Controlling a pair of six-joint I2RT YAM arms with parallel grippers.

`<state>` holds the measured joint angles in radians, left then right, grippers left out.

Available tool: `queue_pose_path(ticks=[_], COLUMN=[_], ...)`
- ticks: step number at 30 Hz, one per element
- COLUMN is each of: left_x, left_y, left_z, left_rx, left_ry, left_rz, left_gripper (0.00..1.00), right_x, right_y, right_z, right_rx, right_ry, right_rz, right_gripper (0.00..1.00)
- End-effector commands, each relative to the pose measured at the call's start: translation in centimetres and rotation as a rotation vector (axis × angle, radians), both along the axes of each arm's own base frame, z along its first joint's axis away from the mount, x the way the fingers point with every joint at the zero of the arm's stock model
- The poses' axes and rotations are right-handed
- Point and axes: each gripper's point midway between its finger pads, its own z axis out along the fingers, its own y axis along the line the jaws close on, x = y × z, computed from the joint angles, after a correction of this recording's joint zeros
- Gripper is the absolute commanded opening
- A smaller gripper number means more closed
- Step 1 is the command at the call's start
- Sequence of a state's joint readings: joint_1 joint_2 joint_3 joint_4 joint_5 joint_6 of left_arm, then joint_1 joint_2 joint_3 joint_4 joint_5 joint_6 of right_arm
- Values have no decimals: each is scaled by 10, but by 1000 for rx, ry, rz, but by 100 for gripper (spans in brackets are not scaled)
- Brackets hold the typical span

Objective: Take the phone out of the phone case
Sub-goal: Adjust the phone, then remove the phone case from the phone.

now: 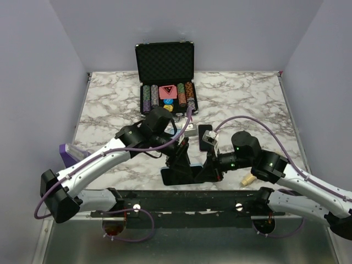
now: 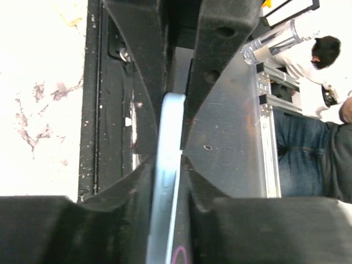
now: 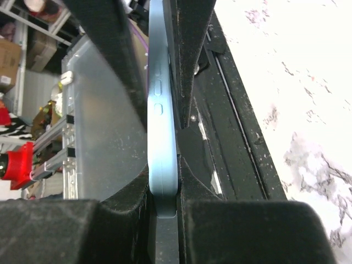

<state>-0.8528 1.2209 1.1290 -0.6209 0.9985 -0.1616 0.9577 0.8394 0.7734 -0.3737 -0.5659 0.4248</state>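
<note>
The phone in its light-blue case (image 1: pixel 179 175) is held on edge between both grippers above the table's near edge. My left gripper (image 1: pixel 180 157) is shut on it. In the left wrist view the pale blue case edge (image 2: pixel 166 176) runs between the black fingers (image 2: pixel 137 110), with a strip of dark screen beside it. My right gripper (image 1: pixel 209 168) is shut on the other end. In the right wrist view the blue case edge (image 3: pixel 162 126), with its side buttons, is clamped between the fingers (image 3: pixel 104 66). I cannot tell whether phone and case have begun to separate.
An open black poker-chip case (image 1: pixel 165 77) stands at the back centre. A small black item (image 1: pixel 204 131) and a silver item (image 1: pixel 191 131) lie just beyond the grippers. A purple object (image 1: pixel 70 152) lies at the left, a tan piece (image 1: pixel 247 179) near right. A black rail (image 1: pixel 187 199) spans the near edge.
</note>
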Motion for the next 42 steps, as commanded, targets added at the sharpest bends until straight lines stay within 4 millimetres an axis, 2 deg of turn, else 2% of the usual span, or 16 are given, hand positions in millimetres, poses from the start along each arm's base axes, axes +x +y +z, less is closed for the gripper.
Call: queue_pose_path(ticks=[1, 3, 6, 7, 11, 14, 15, 19, 21, 23, 26, 29, 33, 39, 42], left_x=[-17, -15, -10, -9, 18, 54, 65, 97, 111, 120, 121, 121, 121, 126, 127], left_y=[15, 17, 19, 19, 16, 17, 18, 27, 34, 37, 33, 27, 24, 22, 23], left_z=[0, -2, 3, 6, 17, 28, 33, 60, 73, 89, 103, 115, 120, 111, 113], left_rx=[6, 16, 7, 5, 13, 22, 11, -74, -130, -227, -352, -447, -528, -561, -598], left_ry=[30, 13, -26, -39, -107, -162, -173, -157, -114, -56, 53, 133, 209, 329, 374], left_rz=[-29, -12, 25, 45, 233, 478, 548, 797, 919, 988, 985, 950, 920, 906, 888], left_gripper=[21, 0, 0, 0, 0, 0, 0, 0, 0, 0, 0, 0, 0, 0, 0], right_x=[24, 27, 32, 35, 52, 66, 68, 83, 83, 76, 63, 58, 51, 31, 28], right_y=[10, 11, 13, 14, 15, 13, 13, 9, 10, 19, 31, 37, 42, 35, 33], right_z=[35, 35, 40, 42, 42, 38, 36, 28, 27, 32, 45, 46, 51, 63, 66], right_rx=[127, 127, 143, 142, 115, 97, 94, 80, 104, 180, 313, 391, 484, 639, 669], right_ry=[-99, -99, -98, -98, -81, -54, -41, -13, 9, 39, 95, 156, 197, 222, 219], right_rz=[-31, -24, -15, -30, -129, -235, -258, -371, -387, -337, -258, -228, -172, -61, -47], right_gripper=[1, 1, 1, 4, 49, 83, 89, 100, 100, 100, 100, 100, 92, 70, 65])
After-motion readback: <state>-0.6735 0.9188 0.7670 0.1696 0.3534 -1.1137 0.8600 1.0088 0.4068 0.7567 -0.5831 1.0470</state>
